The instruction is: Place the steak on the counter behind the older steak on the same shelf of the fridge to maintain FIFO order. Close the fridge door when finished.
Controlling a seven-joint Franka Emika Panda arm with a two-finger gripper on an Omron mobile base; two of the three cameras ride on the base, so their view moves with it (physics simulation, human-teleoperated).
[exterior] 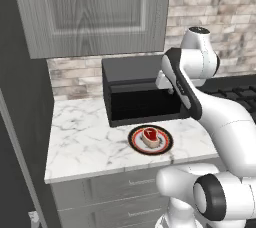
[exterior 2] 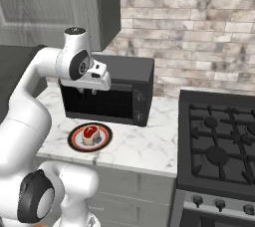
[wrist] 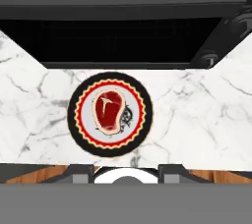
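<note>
Marble, white with grey veins, is forming the counter (exterior: 80,142) that is carrying everything here, with a black microwave (exterior 2: 107,91) sitting along its back edge against the brick wall and a dark gas stove (exterior 2: 219,141) standing just beside its right end. A round plate (wrist: 109,114) with a black rim and a red-and-yellow ring is resting near the front edge, in front of the microwave. On its middle the steak (wrist: 109,110) is lying, untouched. The gripper (exterior 2: 88,91) is hanging above the plate with its fingers pointing down, so the steak is lying straight below and slightly ahead of the jaws, its long axis running from the counter's front edge toward the back. How wide the jaws are standing I cannot tell.
</note>
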